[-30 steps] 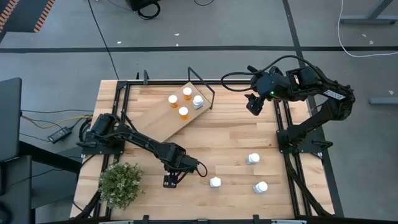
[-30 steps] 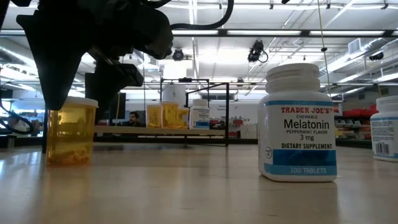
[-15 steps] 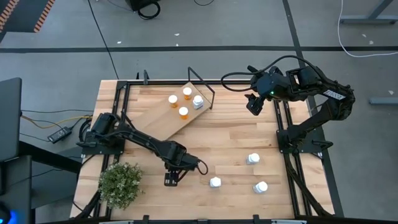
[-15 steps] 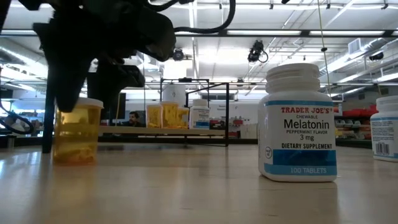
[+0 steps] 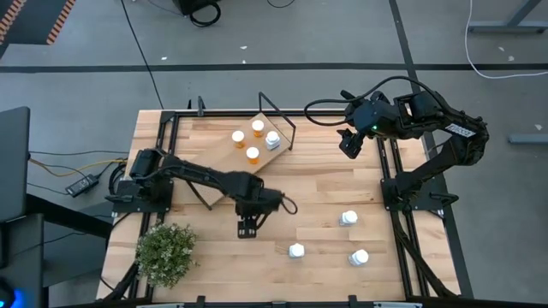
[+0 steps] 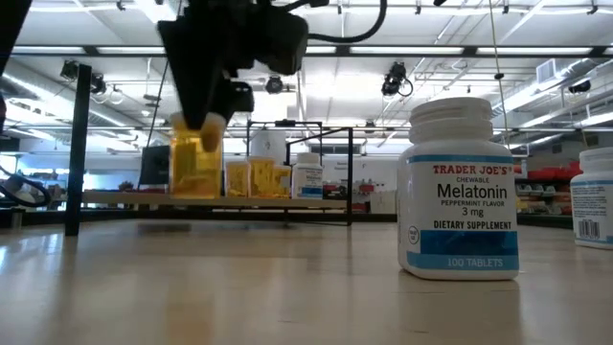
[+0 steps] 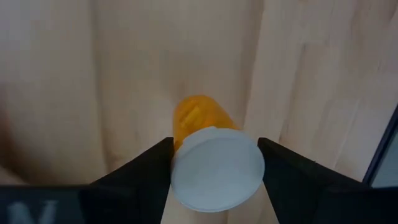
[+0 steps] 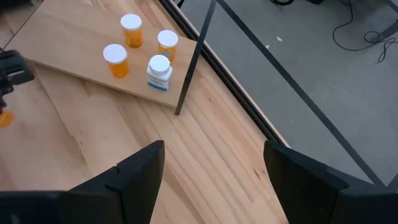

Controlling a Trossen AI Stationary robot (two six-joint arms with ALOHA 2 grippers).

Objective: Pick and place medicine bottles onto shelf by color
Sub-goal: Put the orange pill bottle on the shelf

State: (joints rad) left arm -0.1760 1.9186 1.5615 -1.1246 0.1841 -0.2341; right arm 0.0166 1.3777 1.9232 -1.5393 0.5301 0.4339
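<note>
the left gripper (image 7: 214, 163) pinches an orange pill bottle (image 6: 195, 156) aloft at centre frame, and a loose hold could drop it short of the shelf (image 5: 224, 162), while the right gripper (image 8: 214, 168) waits open at upper right.

Bare tabletop (image 5: 317, 184) between shelf (image 5: 224, 162) and three white bottles (image 5: 348, 219) ahead.

Translucent orange plastic bottle (image 7: 199, 118), matt white cap (image 7: 216, 169); smooth pale wood tabletop (image 5: 325, 184).

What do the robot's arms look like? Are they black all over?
Mostly. Both arms are dark, jointed tubes with black cables looping alongside. The right arm carries a white label and a small green light near its wrist. Each gripper, like the left gripper, ends in two flat black fingers.
</note>
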